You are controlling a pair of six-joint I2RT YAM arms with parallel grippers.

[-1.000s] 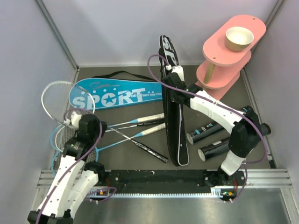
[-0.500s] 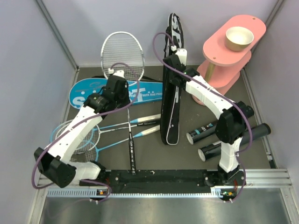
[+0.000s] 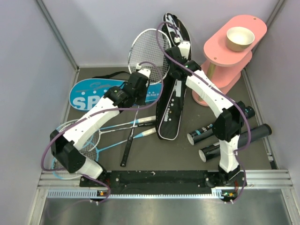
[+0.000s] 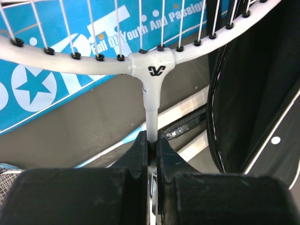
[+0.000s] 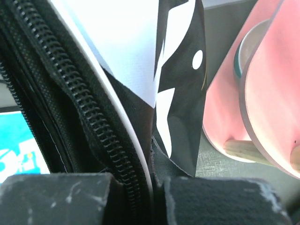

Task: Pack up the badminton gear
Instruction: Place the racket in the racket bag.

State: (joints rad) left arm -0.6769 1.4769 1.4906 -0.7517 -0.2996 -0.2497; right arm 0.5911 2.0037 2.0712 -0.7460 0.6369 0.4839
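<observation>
Our left gripper [image 4: 150,140] is clamped on the shaft of the white-framed racket [image 4: 151,71], head raised at the far side, just left of the black racket bag [image 3: 169,110]. Our right gripper [image 5: 157,182] pinches that bag's zipper edge, near the pink stand [image 3: 216,46].

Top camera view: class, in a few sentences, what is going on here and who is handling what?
The left gripper is shut on the shaft of a white racket, holding its head up beside the black racket bag. The right gripper pinches that bag's edge next to its zipper and holds that end raised. The blue bag, two blue rackets and two black tubes lie on the table, not yet packed.
</observation>
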